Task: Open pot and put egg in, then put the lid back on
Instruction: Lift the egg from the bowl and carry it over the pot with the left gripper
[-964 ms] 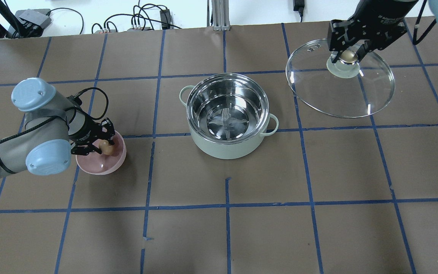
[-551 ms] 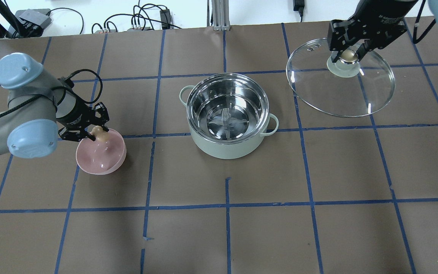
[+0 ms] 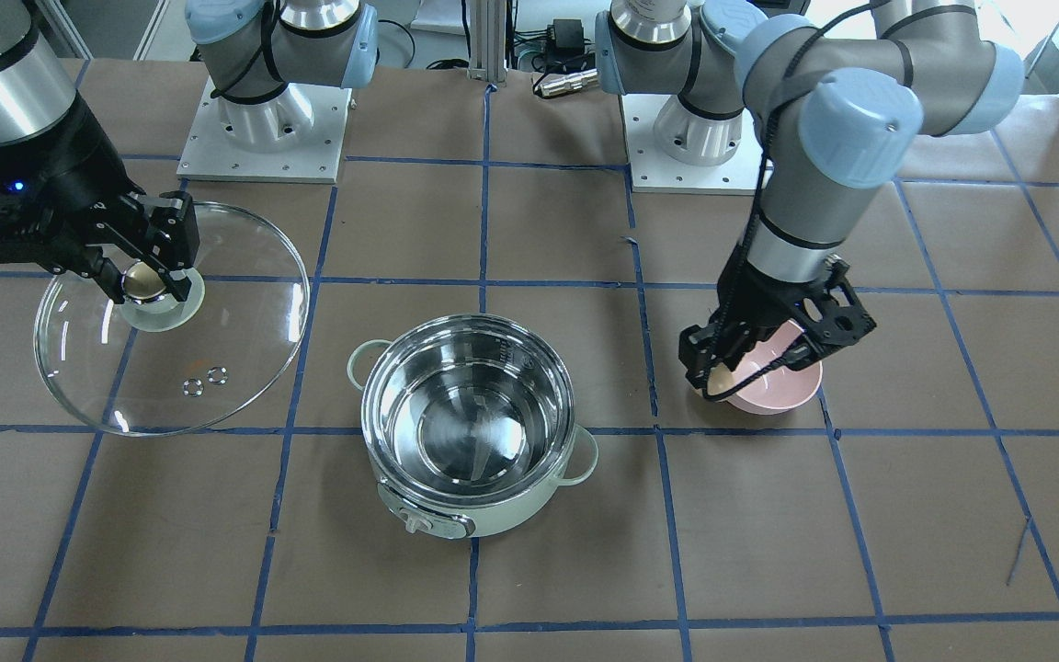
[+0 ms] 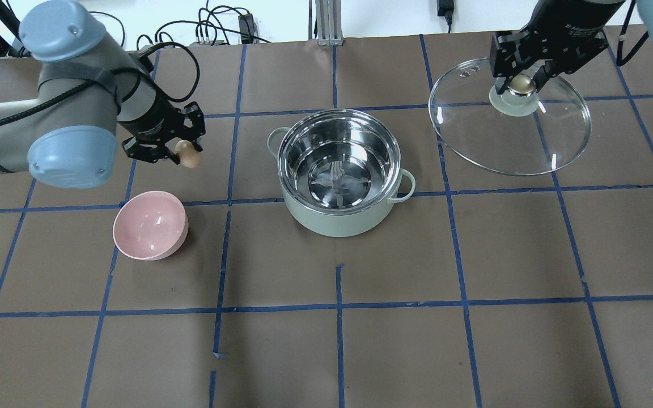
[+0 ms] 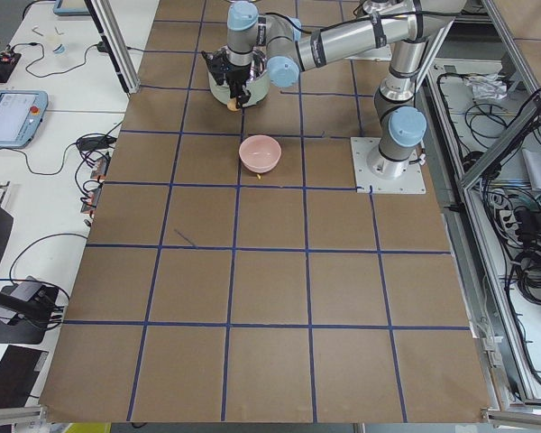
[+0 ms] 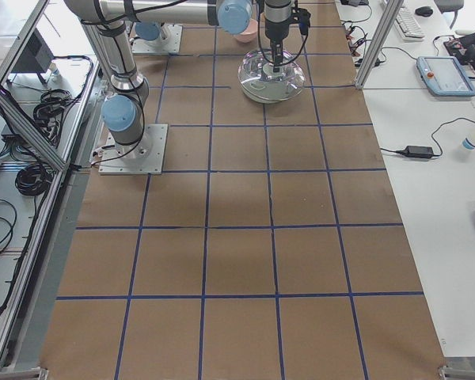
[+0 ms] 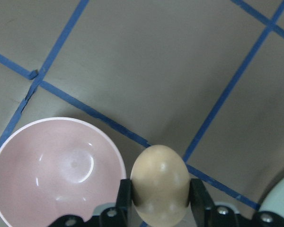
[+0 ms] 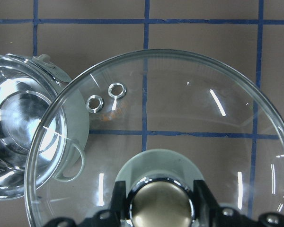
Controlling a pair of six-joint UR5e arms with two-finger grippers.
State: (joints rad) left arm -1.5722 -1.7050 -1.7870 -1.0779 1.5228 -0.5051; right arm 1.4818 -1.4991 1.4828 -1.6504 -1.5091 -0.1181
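The left gripper (image 4: 183, 152) has risen out of the pink bowl (image 4: 174, 238) and swung right, toward the pot (image 4: 335, 222), taking the egg (image 4: 190, 160) with it. The bowl has stayed where it was, on the left part of the table (image 4: 394, 340), with nothing in it. The lid (image 4: 513, 141) and the arm carrying it have barely shifted.

The left gripper is clamped on the egg. The wrist view shows one black finger (image 7: 124, 197) pressed to each side of the egg, whose blunt end points forward. The egg hangs in the air, clear of the bowl, on the bowl's right side and well short of the pot. Bare brown table and blue tape lines lie beneath it. In the wrist view a sliver of the pot's pale green wall shows at the lower right corner.

The pot stands open near the middle of the table, upright, its shiny steel inside empty. One loop handle sits at its far left and the other at its near right. Its control knob (image 3: 415, 522) faces the far side, away from the robot.

The right gripper (image 4: 520, 80) is closed around the beige-gold lid knob (image 8: 161, 202), a finger on either side. The glass lid hangs from that hold, about level, at the far right of the table and apart from the pot. Its two vent holes (image 8: 104, 96) lie on the side toward the pot. Its rim is clear of the table
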